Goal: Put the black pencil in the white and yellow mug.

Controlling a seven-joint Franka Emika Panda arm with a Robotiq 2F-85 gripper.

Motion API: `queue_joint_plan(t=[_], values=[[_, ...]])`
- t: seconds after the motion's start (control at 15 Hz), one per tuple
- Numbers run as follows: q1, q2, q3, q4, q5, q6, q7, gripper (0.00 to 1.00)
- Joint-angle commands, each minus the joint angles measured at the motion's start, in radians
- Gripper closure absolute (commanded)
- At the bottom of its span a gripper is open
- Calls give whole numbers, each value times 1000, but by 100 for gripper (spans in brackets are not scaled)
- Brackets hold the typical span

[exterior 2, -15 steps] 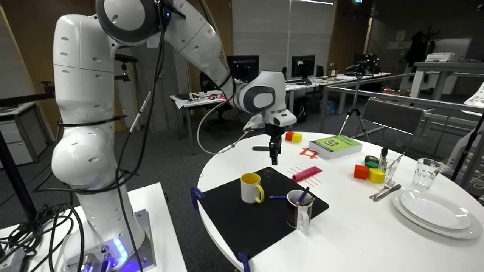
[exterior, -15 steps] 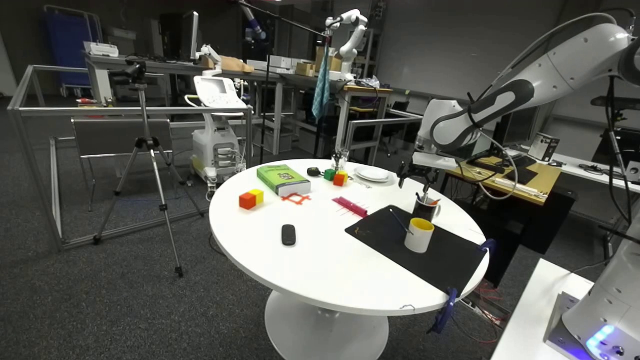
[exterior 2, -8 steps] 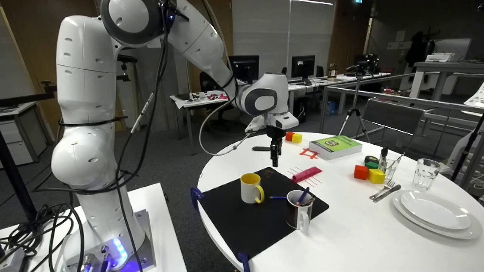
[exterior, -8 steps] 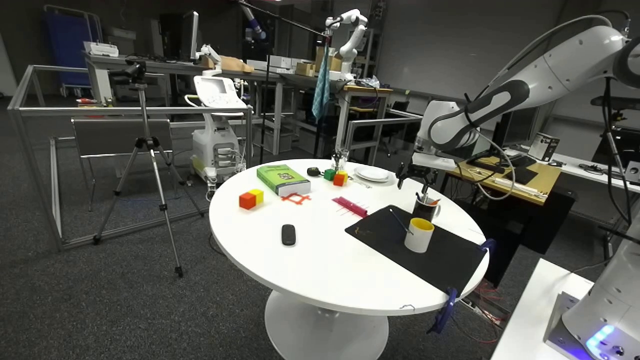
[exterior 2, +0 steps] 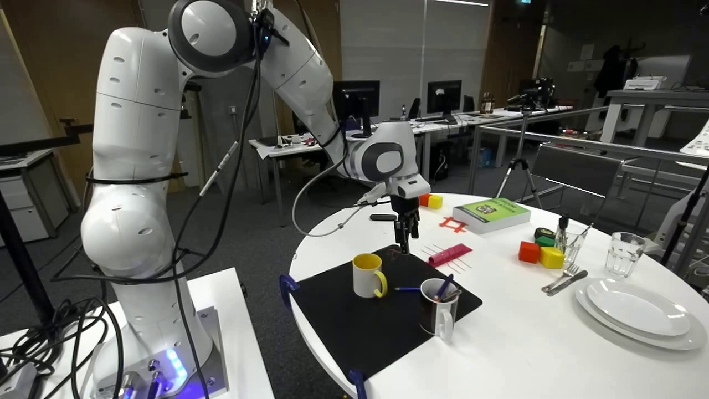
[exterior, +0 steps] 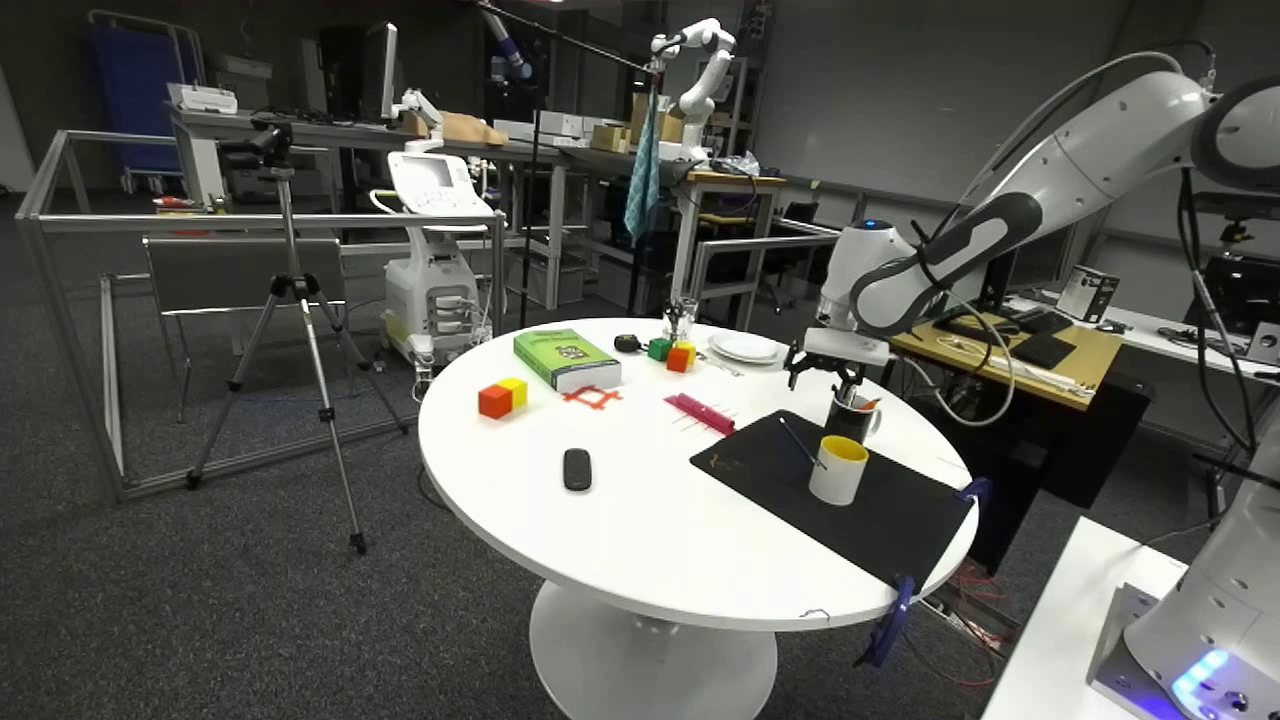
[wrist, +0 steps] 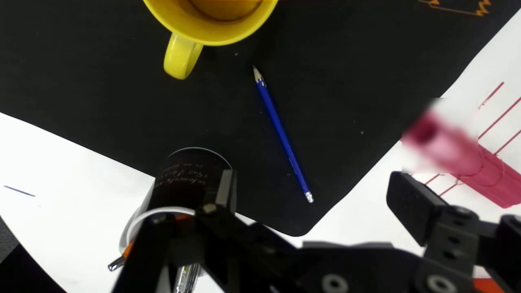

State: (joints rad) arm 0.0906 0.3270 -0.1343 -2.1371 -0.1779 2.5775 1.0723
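Observation:
The only loose pencil is blue in the wrist view [wrist: 281, 132], with a silver end. It lies flat on the black mat [exterior 2: 365, 327] and shows as a thin dark stick in both exterior views [exterior: 800, 440] [exterior 2: 408, 289]. No black pencil shows. The white and yellow mug [exterior 2: 366, 281] stands upright beside the pencil's tip, white outside with yellow inside and handle. It also shows in the wrist view [wrist: 211, 36]. My gripper [wrist: 316, 197] is open and empty. It hangs above the mat, its fingers [exterior 2: 406, 247] apart, with the pencil's silver end between them in the wrist view.
A dark mug with pens [exterior 2: 431, 313] stands on the mat close to the pencil, beside my left finger in the wrist view. A pink roll [exterior 2: 450, 255] lies past the mat's edge. Blue clamps [exterior 2: 287, 291], a green book [exterior 2: 493, 215], colored blocks [exterior 2: 529, 252] and plates [exterior 2: 637, 307] are around.
My gripper has come down and turned slightly, staying open. The arm has leaned forward. The pencil and both mugs have not moved.

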Motion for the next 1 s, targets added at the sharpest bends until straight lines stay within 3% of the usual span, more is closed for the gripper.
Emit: queue_joint_plan(t=[0.0, 0.47, 0.73, 0.8, 0.93], values=[[37, 60, -45, 37, -56, 24, 97, 0], [-2, 139, -37, 103, 7, 23, 30, 0], [-78, 149, 36, 130, 149, -19, -150, 0], [-13, 148, -27, 104, 97, 6, -63, 0], [-16, 154, -26, 106, 110, 6, -81, 0]])
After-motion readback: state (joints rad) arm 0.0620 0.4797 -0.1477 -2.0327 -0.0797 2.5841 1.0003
